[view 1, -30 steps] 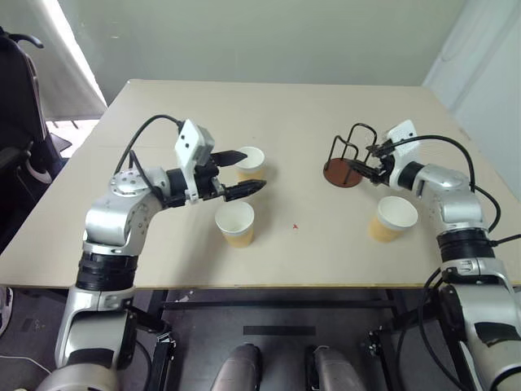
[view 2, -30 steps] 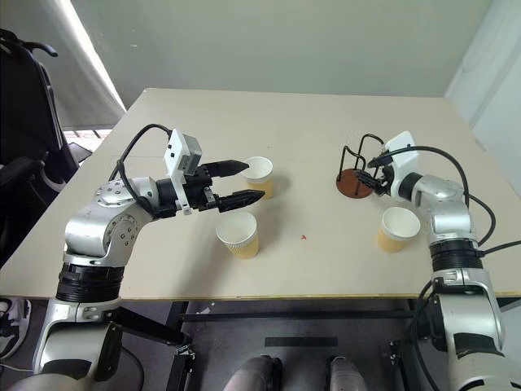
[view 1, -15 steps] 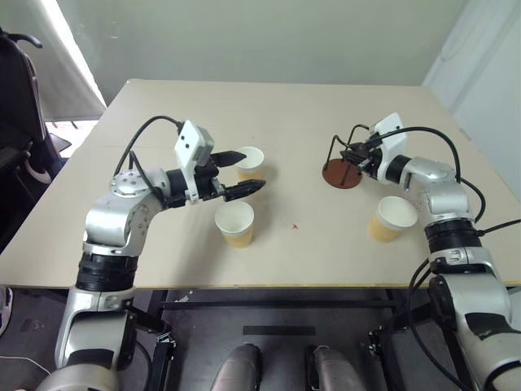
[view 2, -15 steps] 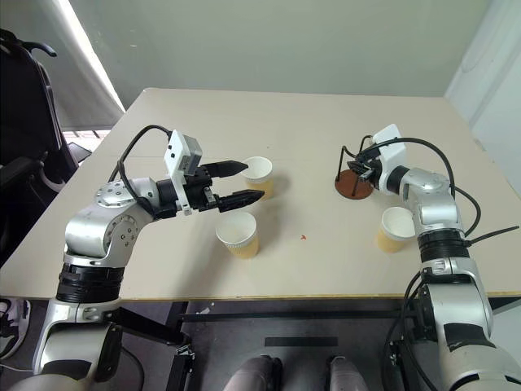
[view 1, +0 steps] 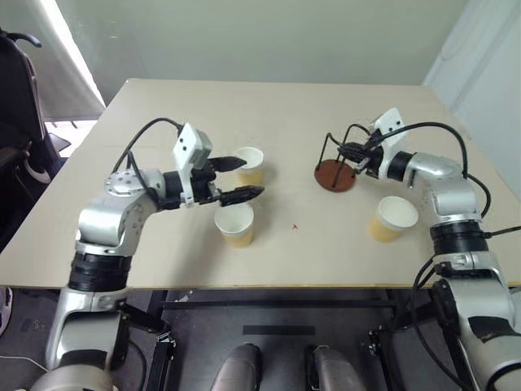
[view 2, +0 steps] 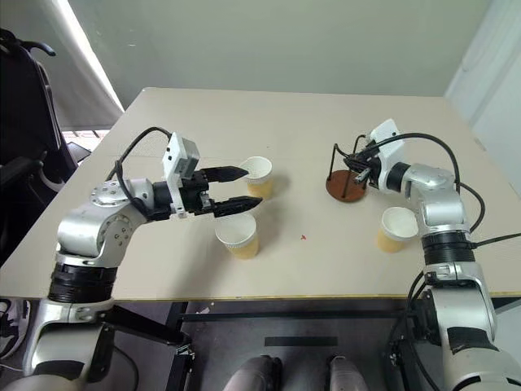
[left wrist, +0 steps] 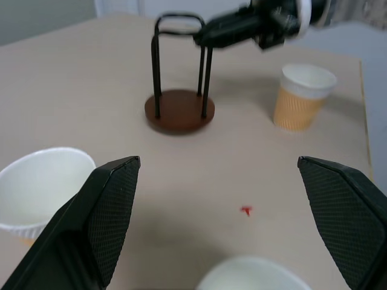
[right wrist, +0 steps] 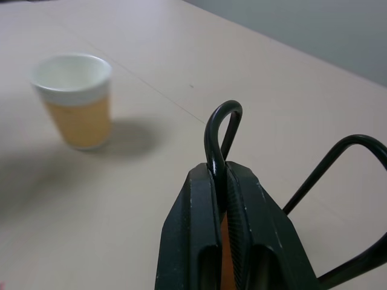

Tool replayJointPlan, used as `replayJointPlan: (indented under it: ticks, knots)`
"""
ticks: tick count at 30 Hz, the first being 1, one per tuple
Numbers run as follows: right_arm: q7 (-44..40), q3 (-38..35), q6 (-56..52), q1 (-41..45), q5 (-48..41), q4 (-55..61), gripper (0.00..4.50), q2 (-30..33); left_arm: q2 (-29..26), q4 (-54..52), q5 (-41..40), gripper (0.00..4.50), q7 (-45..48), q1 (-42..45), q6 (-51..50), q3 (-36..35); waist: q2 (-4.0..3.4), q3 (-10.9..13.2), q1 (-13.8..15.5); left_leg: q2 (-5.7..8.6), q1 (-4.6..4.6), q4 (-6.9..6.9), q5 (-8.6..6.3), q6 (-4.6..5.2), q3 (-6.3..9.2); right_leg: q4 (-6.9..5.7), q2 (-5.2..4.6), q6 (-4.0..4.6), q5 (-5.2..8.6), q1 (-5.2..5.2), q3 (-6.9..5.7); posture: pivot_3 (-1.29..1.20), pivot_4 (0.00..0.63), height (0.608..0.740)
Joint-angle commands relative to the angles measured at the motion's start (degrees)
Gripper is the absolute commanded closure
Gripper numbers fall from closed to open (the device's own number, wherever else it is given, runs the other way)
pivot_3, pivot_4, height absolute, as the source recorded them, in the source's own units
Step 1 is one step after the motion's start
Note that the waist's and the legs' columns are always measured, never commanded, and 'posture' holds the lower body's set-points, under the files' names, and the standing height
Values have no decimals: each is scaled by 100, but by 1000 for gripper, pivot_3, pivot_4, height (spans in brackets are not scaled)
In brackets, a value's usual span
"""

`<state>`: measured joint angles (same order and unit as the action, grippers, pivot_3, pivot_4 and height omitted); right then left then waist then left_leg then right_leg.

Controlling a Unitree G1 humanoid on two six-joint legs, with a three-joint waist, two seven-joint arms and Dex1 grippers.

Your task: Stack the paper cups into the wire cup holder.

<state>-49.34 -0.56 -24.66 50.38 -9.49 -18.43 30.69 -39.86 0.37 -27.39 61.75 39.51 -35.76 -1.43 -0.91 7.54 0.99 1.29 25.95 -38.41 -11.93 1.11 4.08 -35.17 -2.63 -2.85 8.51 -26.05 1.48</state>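
The wire cup holder [view 1: 335,174] stands on the table to the right of centre, with a rust-brown disc base [left wrist: 179,110] and black wire loops [right wrist: 221,130]. My right gripper [view 1: 352,152] is shut on one upright loop near its top, with its fingers [right wrist: 196,229] pinching the wire. Three paper cups stand upright. One cup [view 1: 250,163] and another [view 1: 235,224] are at centre left. The third cup [view 1: 391,218] is at the right, below my right forearm. My left gripper [view 1: 251,177] hangs open between the two left cups and holds nothing.
The tan table [view 1: 293,106] runs wide and bare behind the cups. A small red mark [view 1: 295,227] sits between the near cup and the holder. A dark chair [view 1: 20,98] stands off the table's left edge.
My right gripper has shut on the holder's wire loop, and the holder has shifted a little to the left. The left arm has barely moved.
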Motion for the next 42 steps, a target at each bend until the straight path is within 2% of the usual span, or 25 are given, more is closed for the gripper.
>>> replayJointPlan:
  ticks: [1,9,16,37,42]
  knots:
    - [-253,76,-416,-147,-322,1221,4476,162,-290,26,-111,0,451,213,-54,14,0,0,0,0,-1,0,0,0,0,0,0,1,0,1,0,0,150,740]
    - [-292,230,-1222,-649,-710,2739,4476,260,-760,302,-29,0,1283,434,-23,258,0,0,-1,2,0,-2,4,-2,6,2,1,43,26,5,1,0,150,740]
    - [-342,297,-1594,-924,-1012,3393,4476,385,-877,407,54,0,1602,604,13,425,1,0,-2,2,0,-2,5,-1,7,5,2,43,26,6,1,0,150,740]
    - [-556,724,-1412,-1281,-1112,3478,4476,651,-941,356,62,0,1685,582,-1,404,1,0,-15,1,0,-2,7,4,8,6,2,39,27,6,1,0,150,740]
    - [-613,831,-1325,-1379,-1041,3498,4476,738,-1086,159,-70,0,1992,532,-83,449,1,-1,-14,1,0,-2,7,5,8,5,2,39,27,6,1,0,150,740]
